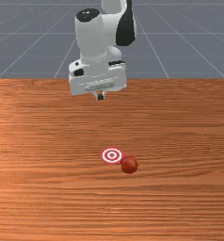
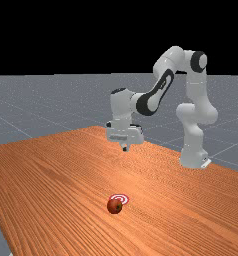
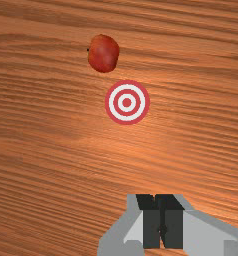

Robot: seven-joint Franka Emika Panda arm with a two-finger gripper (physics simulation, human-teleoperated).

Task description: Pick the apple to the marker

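Observation:
High above the table, my gripper [image 1: 100, 97] is on the arm's side of the marker in the front view; the far view has the gripper [image 2: 125, 148] over the wood too. The wrist view shows the gripper [image 3: 162, 222] shut, its dark pads together with nothing between them. A red apple [image 1: 129, 165] rests on the table beside the round red-and-white marker [image 1: 111, 155], toward the front view's lower right. In the wrist view the apple [image 3: 103, 53] lies beyond the marker [image 3: 127, 102] from the fingers, with wood between the two. The far view has the apple [image 2: 114, 206] partly before the marker [image 2: 122, 199].
The orange-brown table [image 1: 48, 141] extends around the apple and marker. The arm's base stands at the table's edge on the far view's right, and the arm reaches over the wood from there.

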